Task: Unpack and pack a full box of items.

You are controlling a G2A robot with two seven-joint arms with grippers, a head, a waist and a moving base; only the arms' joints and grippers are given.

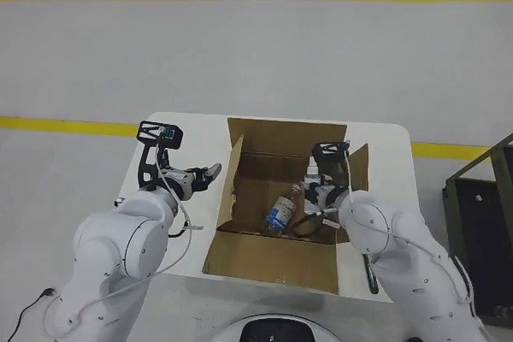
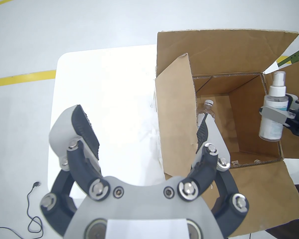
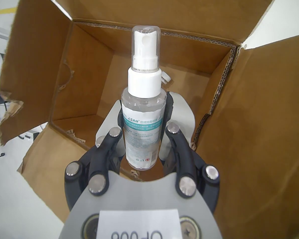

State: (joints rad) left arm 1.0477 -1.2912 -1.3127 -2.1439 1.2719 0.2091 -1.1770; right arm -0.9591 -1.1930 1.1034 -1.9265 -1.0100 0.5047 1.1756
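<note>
cardboard box (image 1: pixel 274 252) stands open on the white worktop (image 2: pixel 102 88), flaps spread. inside lies a plastic water bottle (image 1: pixel 280 212), partly hidden by the box wall in the left wrist view. the right gripper (image 3: pixel 143 105) clasps a spray bottle (image 3: pixel 142 125) over the box. the left gripper (image 2: pixel 143 125) hangs released, fingers wide, just beside the box.

A pale, glossy grey-white floor (image 1: pixel 256 60) fills the room, evenly lit. A yellow line (image 1: pixel 51 125) crosses it from left to right in the top view, passing behind a white table (image 1: pixel 197 141) with rounded corners near the middle of the frame. A dark green metal rack (image 1: pixel 496 256) stands at the right edge. A thin black cable (image 2: pixel 36 184) lies on the floor at lower left.
</note>
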